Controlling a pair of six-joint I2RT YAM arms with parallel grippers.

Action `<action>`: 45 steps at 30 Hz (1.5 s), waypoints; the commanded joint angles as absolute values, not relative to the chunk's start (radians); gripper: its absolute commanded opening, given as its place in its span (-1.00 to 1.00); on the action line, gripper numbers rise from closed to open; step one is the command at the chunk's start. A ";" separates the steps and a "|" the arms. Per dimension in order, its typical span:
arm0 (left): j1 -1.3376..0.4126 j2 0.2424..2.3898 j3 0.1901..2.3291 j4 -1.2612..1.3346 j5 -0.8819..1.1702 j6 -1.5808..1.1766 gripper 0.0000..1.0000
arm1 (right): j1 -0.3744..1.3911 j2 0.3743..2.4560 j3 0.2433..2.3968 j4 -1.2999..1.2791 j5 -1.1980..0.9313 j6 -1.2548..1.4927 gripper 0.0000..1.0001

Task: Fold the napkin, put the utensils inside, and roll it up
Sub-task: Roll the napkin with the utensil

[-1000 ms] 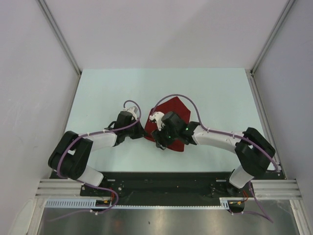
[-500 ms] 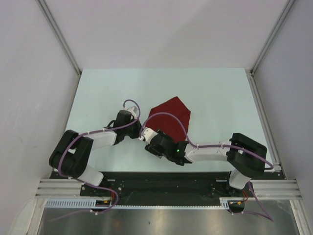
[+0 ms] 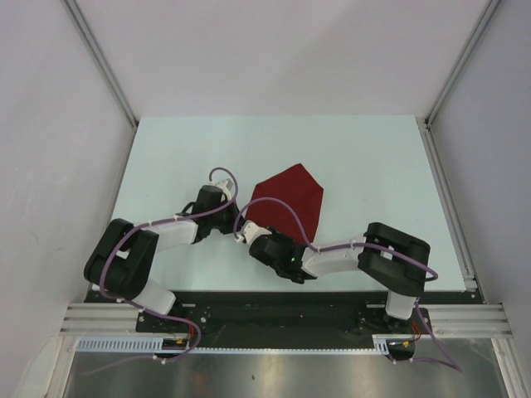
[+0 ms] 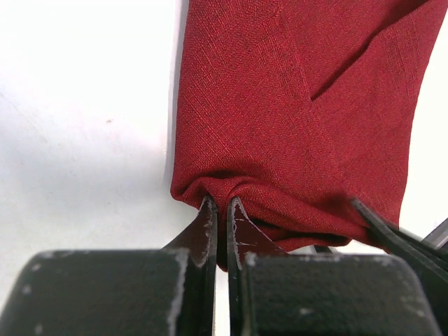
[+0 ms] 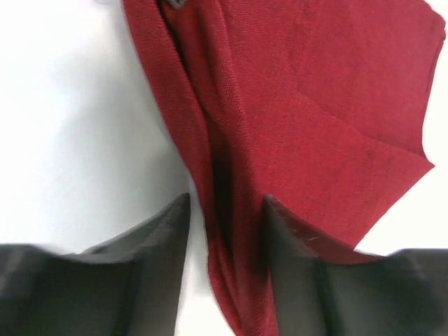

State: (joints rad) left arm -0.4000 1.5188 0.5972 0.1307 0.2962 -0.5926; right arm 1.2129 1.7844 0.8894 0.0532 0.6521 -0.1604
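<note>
From above, the dark red cloth napkin (image 3: 289,199) lies folded to a pointed, house-like shape near the middle of the pale table (image 3: 373,157). Both my arms reach to its near left corner. My left gripper (image 3: 233,217) is at the cloth's left edge and my right gripper (image 3: 247,235) is just beside it, nearer my bases. I see no small silver fork in this view. Whether it sits inside the folds I cannot tell.

In my left wrist view, my left gripper (image 4: 218,210) has its fingers pressed together on a bunched lip of the napkin (image 4: 294,105), pinching the fabric at its near edge.

In my right wrist view, my right gripper (image 5: 227,210) is spread. Its two fingers straddle a thick rolled ridge along the napkin's (image 5: 329,105) left side. One finger is clear of the cloth and the other is against it.

I judge this to be the rolling step, with the fold done. Next, my right fingers need to close on that ridge. Both hands can then turn it over together, evenly, so the roll does not slacken or twist.
</note>
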 commanded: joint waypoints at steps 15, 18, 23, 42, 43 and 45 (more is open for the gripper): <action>-0.356 1.336 0.574 0.173 0.204 -0.580 0.39 | 0.904 1.741 1.067 -0.302 -0.255 0.015 -1.00; -0.356 1.243 0.516 0.182 0.164 -0.557 0.61 | 0.865 1.778 1.133 -0.359 -0.384 0.049 -1.00; -0.357 1.112 0.405 0.228 0.155 -0.517 0.65 | 0.815 1.847 1.221 -0.431 -0.585 0.115 -1.00; -0.400 1.049 0.307 0.371 0.248 -0.373 0.62 | 0.647 2.101 1.282 -0.393 -0.876 0.199 -1.00; -0.405 1.058 0.308 0.376 0.256 -0.368 0.58 | 0.641 2.108 1.282 -0.391 -0.880 0.199 -1.00; -0.413 1.087 0.316 0.382 0.270 -0.368 0.53 | 0.629 2.128 1.285 -0.390 -0.893 0.201 -1.00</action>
